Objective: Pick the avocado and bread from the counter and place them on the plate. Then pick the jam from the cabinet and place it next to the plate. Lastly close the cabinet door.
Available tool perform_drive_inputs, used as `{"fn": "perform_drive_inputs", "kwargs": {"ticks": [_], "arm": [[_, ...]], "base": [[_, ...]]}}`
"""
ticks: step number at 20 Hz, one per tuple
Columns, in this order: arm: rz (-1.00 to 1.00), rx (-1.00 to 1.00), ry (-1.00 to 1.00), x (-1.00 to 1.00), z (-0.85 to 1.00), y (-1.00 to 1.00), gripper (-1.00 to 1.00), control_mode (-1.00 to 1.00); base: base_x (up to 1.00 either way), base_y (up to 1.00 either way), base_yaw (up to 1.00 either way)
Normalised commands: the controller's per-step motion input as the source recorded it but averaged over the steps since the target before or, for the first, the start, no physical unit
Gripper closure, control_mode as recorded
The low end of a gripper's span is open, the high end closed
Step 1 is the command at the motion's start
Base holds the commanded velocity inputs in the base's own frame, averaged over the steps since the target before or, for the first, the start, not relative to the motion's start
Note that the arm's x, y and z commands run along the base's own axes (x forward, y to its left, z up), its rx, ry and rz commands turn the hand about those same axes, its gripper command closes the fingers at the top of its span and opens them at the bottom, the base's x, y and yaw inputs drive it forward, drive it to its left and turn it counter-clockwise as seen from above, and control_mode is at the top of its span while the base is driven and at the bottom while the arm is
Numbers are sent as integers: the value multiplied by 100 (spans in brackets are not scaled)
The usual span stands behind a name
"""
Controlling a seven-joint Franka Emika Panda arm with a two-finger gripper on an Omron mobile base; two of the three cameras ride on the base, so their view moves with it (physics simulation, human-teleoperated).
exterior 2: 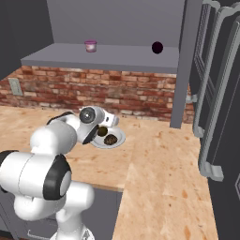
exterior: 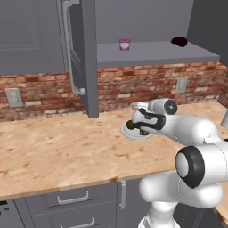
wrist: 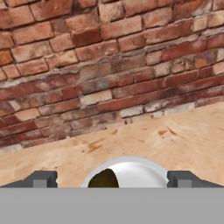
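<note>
Gripper (wrist: 111,180) hangs wide open over the plate (wrist: 144,168); avocado (wrist: 104,179) and probably bread (exterior 2: 110,139) loaded—lifting carelessly could bump them off.

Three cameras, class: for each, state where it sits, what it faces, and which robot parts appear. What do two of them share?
Left base view: behind-left, faces counter, open cabinet door; arm lower right.
Right base view: behind-right, faces jam; arm lower left.
Hand view: on hand, faces brick wall; open gripper.
Shared: plate.
</note>
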Motion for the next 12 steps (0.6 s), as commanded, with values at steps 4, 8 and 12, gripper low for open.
{"fn": "perform_drive_inputs", "kwargs": {"ticks": [4, 8, 12], "arm": [[0, 0, 20, -4, 33, 16, -100, -100], [0, 0, 20, -7, 36, 13, -100, -100], [0, 0, 23, -10, 34, 3, -100, -100]], "base": [[0, 0, 0], [0, 0, 0], [0, 0, 0]]}}
